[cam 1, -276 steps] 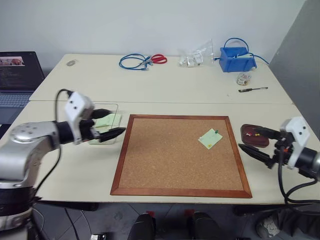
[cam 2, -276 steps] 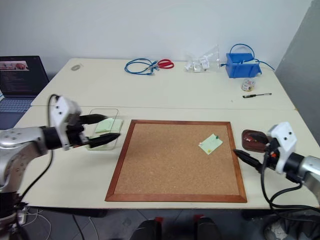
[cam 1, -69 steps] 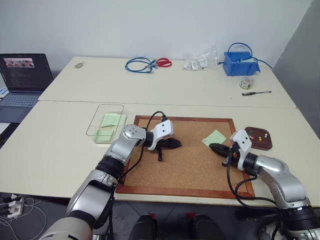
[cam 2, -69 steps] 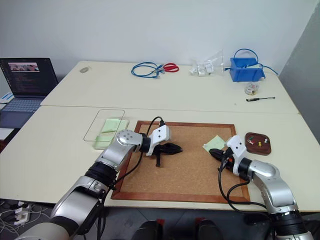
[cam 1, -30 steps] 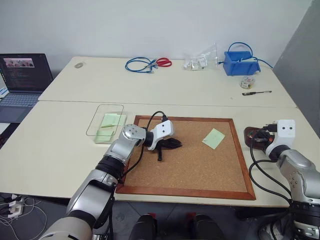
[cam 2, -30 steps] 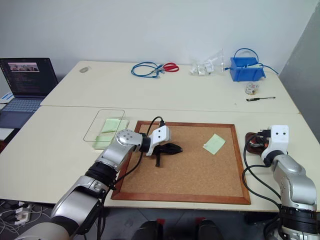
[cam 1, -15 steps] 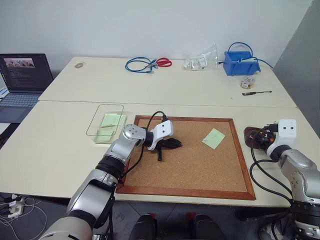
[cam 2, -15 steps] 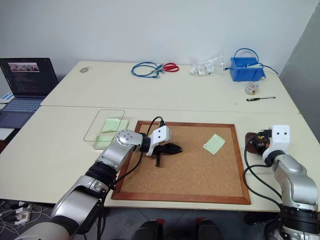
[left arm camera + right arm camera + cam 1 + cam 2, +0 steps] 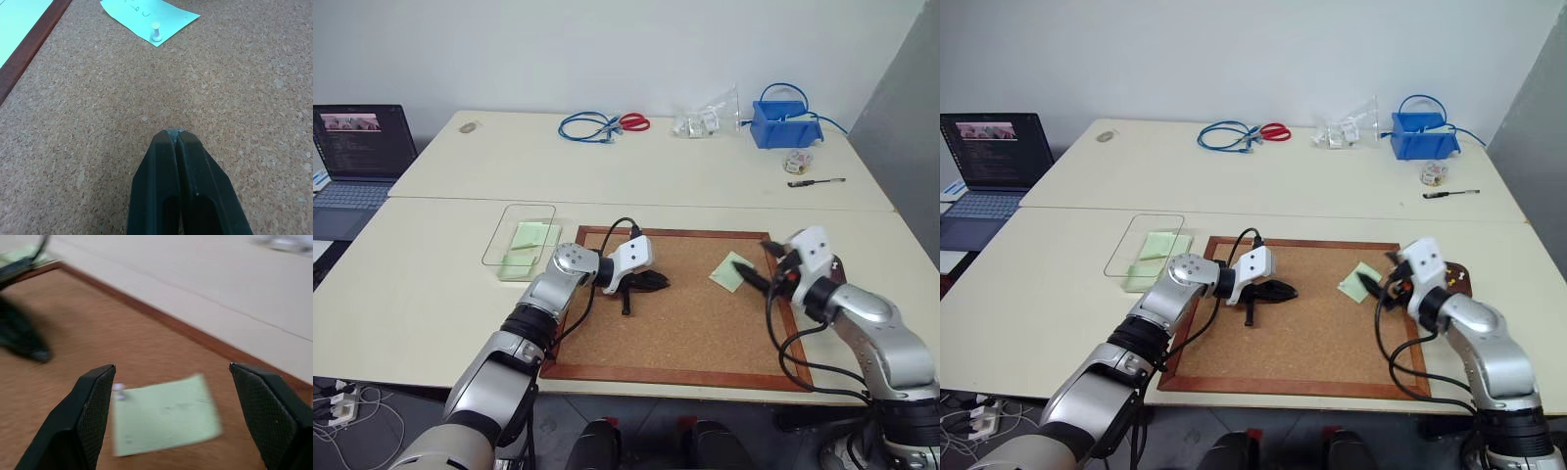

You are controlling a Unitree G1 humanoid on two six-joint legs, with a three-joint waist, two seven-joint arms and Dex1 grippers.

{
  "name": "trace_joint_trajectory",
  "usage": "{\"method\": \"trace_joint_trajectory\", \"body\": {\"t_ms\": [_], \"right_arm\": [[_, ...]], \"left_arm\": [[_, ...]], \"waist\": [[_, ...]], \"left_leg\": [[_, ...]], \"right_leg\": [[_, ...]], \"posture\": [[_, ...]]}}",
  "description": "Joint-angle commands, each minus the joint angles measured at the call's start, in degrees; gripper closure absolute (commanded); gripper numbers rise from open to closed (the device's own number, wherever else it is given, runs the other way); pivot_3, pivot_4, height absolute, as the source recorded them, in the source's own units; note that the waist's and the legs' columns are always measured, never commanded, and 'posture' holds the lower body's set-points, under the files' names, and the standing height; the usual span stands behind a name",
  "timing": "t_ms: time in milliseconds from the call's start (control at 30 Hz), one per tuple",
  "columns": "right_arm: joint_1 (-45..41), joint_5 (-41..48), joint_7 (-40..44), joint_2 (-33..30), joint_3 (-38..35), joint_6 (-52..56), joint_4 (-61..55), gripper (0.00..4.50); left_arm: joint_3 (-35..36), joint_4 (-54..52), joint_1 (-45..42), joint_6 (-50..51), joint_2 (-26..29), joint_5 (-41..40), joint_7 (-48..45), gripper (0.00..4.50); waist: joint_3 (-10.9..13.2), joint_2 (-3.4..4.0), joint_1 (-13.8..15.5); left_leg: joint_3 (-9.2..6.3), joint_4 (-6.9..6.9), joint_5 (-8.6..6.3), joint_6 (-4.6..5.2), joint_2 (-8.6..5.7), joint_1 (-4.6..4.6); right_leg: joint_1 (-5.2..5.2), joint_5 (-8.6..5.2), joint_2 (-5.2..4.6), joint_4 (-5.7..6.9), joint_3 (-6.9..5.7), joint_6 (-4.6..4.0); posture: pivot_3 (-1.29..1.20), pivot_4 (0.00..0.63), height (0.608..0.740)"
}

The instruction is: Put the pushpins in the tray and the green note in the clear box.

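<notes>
Right claw spread wide and empty over green note pinned by white pushpin on corkboard, left claw closed on nothing, resting mid-board, clear box left of board

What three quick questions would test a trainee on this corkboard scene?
1. True or false: the left end effector is shut, its tip over the wood-framed corkboard.
2. What pins the pale green square paper note to the board? A: a small white plastic-headed pushpin. B: a red pushpin. C: nothing.
3. Fill in: the right end effector faces that note with its jaws ____.

Key: 1 true; 2 A; 3 open.
</notes>
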Motion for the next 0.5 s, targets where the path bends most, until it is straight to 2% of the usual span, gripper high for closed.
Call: {"method": "trace_joint_trajectory", "body": {"t_ms": [33,300,500], "right_arm": [[-2.27,1.04,3.05,0.48,1.35,-0.75,1.06,0.54],[-3.69,-0.42,4.44,1.88,3.64,-1.35,6.16,0.54],[-5.44,-1.45,4.00,4.16,4.37,-2.68,9.56,1.69]], "left_arm": [[-3.27,2.63,2.47,2.27,0.23,4.37,0.69,4.50],[-3.08,1.46,3.18,2.88,0.47,4.19,1.10,4.50],[-3.21,1.47,3.08,2.81,0.54,4.31,1.25,4.50]], "waist": [[0.00,0.00,0.01],[0.00,-0.01,-0.01],[0.00,-0.01,0.00]], "left_leg": [[0.00,0.00,0.00,0.00,0.00,0.00],[-0.02,-0.01,0.00,0.00,0.01,0.00],[-0.03,-0.01,0.00,0.00,0.01,0.00]], "right_leg": [[0.00,0.00,0.00,0.00,0.00,0.00],[-0.01,0.01,0.00,-0.01,-0.01,-0.03],[-0.01,0.01,0.00,0.00,-0.02,-0.03]], "posture": [[0.00,0.150,0.740],[0.00,0.150,0.740],[0.00,0.150,0.740]]}}
